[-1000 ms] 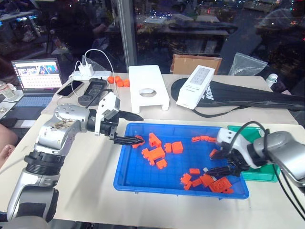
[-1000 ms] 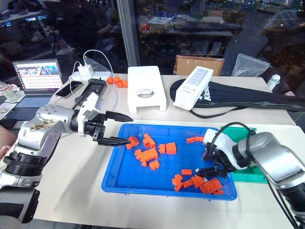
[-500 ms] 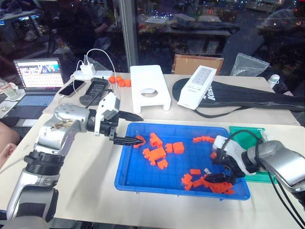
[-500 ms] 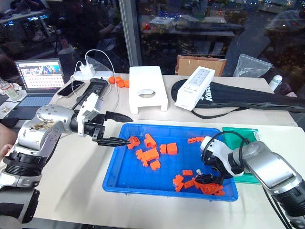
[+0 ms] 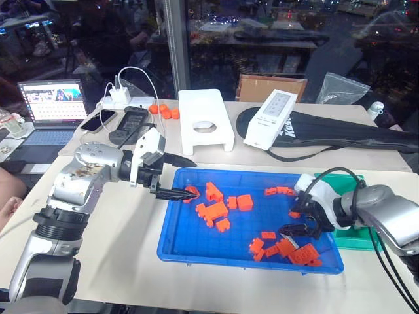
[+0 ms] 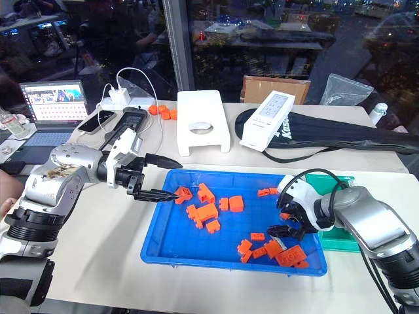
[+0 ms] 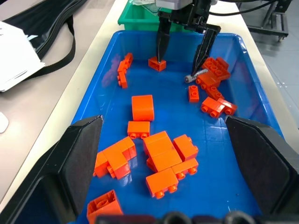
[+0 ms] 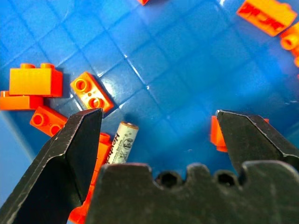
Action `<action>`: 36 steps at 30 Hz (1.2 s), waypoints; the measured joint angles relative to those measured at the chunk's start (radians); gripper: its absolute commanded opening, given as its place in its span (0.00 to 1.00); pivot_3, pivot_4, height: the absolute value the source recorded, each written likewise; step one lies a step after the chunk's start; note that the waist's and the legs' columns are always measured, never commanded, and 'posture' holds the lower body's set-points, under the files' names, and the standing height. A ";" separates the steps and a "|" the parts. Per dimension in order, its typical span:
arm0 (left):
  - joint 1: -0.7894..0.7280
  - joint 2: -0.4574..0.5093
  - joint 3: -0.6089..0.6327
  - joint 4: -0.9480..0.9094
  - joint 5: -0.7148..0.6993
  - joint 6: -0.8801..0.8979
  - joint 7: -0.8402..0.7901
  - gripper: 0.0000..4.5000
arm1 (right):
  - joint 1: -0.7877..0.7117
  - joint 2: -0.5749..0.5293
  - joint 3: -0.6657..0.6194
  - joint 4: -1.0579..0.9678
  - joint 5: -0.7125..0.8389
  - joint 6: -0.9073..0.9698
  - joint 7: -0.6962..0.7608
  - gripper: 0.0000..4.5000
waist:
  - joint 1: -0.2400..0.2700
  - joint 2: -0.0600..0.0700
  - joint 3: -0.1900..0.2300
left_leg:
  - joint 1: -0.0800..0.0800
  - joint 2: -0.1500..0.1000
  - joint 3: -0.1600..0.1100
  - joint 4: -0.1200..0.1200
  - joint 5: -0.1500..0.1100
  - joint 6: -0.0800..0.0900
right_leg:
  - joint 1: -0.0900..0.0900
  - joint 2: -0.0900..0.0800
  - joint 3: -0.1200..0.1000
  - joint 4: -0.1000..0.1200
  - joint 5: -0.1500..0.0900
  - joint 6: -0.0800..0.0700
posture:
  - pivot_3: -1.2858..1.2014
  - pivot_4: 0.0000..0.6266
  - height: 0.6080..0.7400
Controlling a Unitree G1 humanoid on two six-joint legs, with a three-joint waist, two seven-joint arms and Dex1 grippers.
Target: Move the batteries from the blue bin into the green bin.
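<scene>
Hovering over the right end of the blue bin (image 5: 171, 243), my right fingers (image 7: 184, 50) stand spread wide and point down into it, holding nothing. One battery (image 8: 119, 143) lies on the bin floor just beside one of those fingers (image 8: 70, 154), its silver-grey body resting against a cluster of orange bricks (image 5: 288, 250); from my left wrist I see it as a small grey cylinder (image 7: 195, 76) near the tip of the right arm's finger, next to the same bricks. I cannot tell whether any more batteries lie among the bricks. My left fingers (image 5: 174, 175) are also spread, reaching level over the bin's left edge, with an orange brick (image 5: 191, 191) right at the lower tip; I cannot tell whether it touches. More orange bricks (image 5: 215, 210) lie scattered across the middle of the bin. The green bin (image 5: 357, 239) sits on the bench (image 5: 124, 261) just beside the blue bin's right end, partly hidden behind my right arm.
</scene>
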 measured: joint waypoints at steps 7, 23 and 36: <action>0.000 0.000 0.000 0.000 0.002 -0.003 -0.001 1.00 | 0.002 0.003 0.010 -0.013 0.027 0.031 -0.003 0.65 | -0.001 0.000 0.000 | 0.000 0.000 0.000 0.000 0.000 0.000 | 0.000 0.000 0.000 0.000 0.000 0.000 | 0.52 0.24 0.79; 0.000 0.000 0.000 0.001 0.019 -0.014 -0.005 1.00 | 0.029 0.000 0.021 -0.027 0.038 0.052 -0.012 0.43 | -0.001 0.000 0.000 | 0.000 0.000 0.000 0.000 0.000 0.000 | 0.000 0.000 0.000 0.000 0.000 0.000 | 0.52 0.24 0.79; 0.000 0.000 0.000 0.001 0.019 -0.014 -0.006 1.00 | 0.034 -0.005 0.034 -0.029 0.035 0.052 -0.028 0.43 | -0.001 0.000 0.000 | 0.000 0.000 0.000 0.000 0.000 0.000 | 0.000 0.000 0.000 0.000 0.000 0.000 | 0.52 0.24 0.79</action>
